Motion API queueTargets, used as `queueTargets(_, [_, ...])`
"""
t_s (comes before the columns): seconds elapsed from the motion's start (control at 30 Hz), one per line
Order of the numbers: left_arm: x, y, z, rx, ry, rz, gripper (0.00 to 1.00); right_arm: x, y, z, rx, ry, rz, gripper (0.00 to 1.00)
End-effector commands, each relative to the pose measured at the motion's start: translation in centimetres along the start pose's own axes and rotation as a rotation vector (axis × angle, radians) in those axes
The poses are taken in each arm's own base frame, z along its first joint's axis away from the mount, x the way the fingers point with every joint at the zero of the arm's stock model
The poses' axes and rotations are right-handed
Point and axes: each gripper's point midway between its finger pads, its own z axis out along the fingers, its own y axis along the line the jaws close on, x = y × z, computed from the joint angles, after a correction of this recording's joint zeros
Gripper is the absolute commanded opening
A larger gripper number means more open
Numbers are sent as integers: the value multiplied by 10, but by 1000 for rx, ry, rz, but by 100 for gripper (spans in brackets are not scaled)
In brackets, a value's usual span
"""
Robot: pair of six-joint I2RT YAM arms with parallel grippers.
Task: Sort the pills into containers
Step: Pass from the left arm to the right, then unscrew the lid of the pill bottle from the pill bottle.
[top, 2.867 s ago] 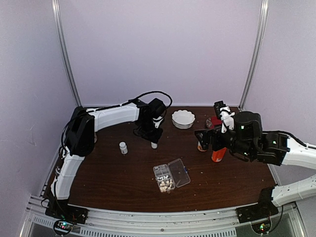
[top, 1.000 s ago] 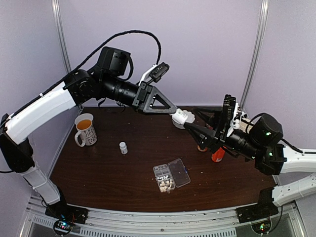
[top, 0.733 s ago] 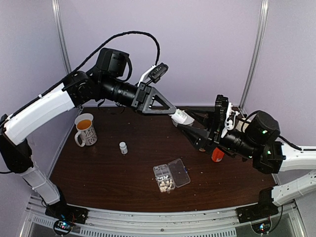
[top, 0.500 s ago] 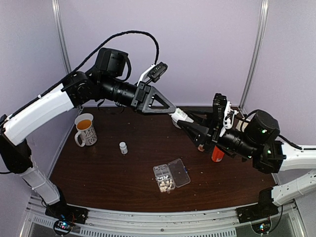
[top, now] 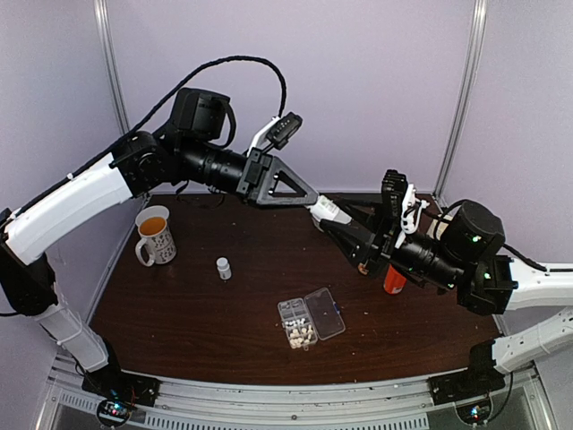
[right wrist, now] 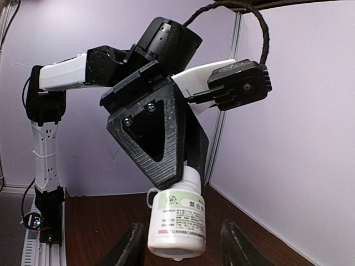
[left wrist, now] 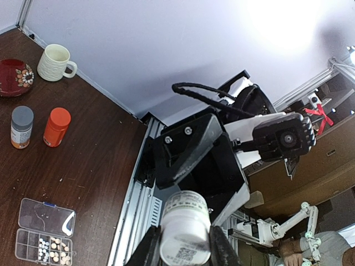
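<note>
Down front, the organiser box [top: 285,309] lies open on the table, pills [top: 302,338] clustered in its near cells. Up in mid-air the left gripper [left wrist: 183,246] clamps the white bottle [right wrist: 177,221]. The right gripper [right wrist: 183,246] is half-spread, fingers [right wrist: 130,244] flanking the free end without touching. It looks wise to centre squarely before closing

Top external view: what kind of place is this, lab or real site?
Probably a lab robot test cell: plain lilac panels on aluminium posts enclose one brown table, the left arm and right arm bolt to a rail, and the pill organiser looks staged.
</note>
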Motion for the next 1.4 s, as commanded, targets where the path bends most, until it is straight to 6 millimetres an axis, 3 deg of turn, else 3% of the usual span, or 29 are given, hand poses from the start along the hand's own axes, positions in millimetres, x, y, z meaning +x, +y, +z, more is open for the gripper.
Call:
queueTargets(0.0, [-11,-14,-8,21,-49,43,18,-2,-1,-1,14,-6,3,47])
queueTargets(0.27, [-11,-12,-6,22,-48,38,20,-3,-7,-2,42,-5,6,37])
queueTargets(0.33, [-11,-12,-6,20,-49,38,27,-2,-7,-3,41,-5,7,32])
queueTargets(0.43, [-11,-10,-7,8,-58,43,47,-4,-6,-5,39,-12,13,31])
queueTargets(0.6, [-13,-14,-13,0,-83,58,58,-5,-6,-10,33,-26,25,27])
queueTargets(0.83, [-11,-12,-10,7,-74,43,49,-3,-4,-11,26,-21,26,27])
queueTargets(1.23, [-7,-9,-8,10,-61,31,48,-1,2,-6,-7,-3,21,25])
queueTargets(1.37, [-6,-8,-7,11,-57,29,39,1,2,-4,-7,6,18,25])
